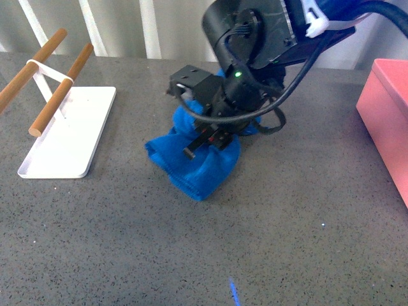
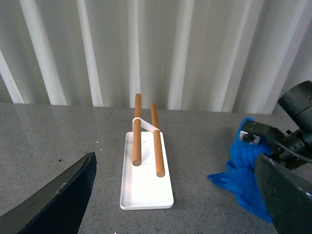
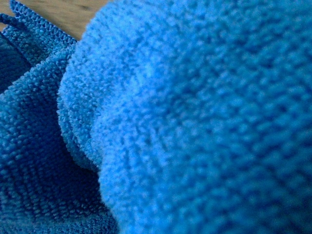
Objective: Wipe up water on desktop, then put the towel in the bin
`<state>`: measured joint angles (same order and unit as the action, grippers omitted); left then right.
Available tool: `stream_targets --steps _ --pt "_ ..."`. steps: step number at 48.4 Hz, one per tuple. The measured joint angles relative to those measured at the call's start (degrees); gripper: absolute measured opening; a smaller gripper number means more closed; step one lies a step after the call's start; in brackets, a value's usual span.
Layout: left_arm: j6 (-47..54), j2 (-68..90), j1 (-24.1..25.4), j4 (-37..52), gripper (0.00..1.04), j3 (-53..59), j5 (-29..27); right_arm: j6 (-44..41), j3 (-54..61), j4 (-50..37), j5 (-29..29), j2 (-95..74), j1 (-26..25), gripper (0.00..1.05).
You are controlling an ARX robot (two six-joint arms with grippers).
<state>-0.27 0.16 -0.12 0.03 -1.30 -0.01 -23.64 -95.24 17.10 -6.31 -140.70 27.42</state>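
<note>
Blue towel (image 1: 197, 175) clamped in right jaws on the desktop (image 1: 287, 223); left jaws, wrist view only, wide apart, empty.

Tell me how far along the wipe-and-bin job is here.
Done: the towel is off the rack and bunched on the desktop. In hand: the right gripper grips it and is moving it; no puddle can be made out, so I cannot say how much is left. Left: the towel is not yet in the bin.
</note>
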Motion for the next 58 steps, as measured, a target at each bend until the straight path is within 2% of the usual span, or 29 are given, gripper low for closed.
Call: stream_targets --steps 7,14,20,25,36,46,58 --pt "0.0 0.0 0.0 0.0 0.98 0.0 0.0 1.5 7.1 -1.4 0.3 3.9 2.4 0.05" --pt "0.0 0.0 0.0 0.0 0.98 0.0 0.0 1.6 15.5 -1.9 5.6 10.0 1.0 0.05" --pt "0.0 0.0 0.0 0.0 0.98 0.0 0.0 1.4 17.0 0.2 7.9 15.2 -0.4 0.05" --pt "0.0 0.0 0.0 0.0 0.98 0.0 0.0 2.3 14.6 3.6 10.8 21.0 -1.6 0.05" --pt "0.0 0.0 0.0 0.0 0.98 0.0 0.0 10.2 -0.6 15.0 20.9 30.3 -4.5 0.05" --pt "0.0 0.0 0.0 0.0 0.98 0.0 0.0 14.0 -5.3 20.9 26.8 34.3 -10.5 0.05" --pt "0.0 0.0 0.0 0.0 0.98 0.0 0.0 12.5 4.7 17.1 24.5 39.9 -19.0 0.05"
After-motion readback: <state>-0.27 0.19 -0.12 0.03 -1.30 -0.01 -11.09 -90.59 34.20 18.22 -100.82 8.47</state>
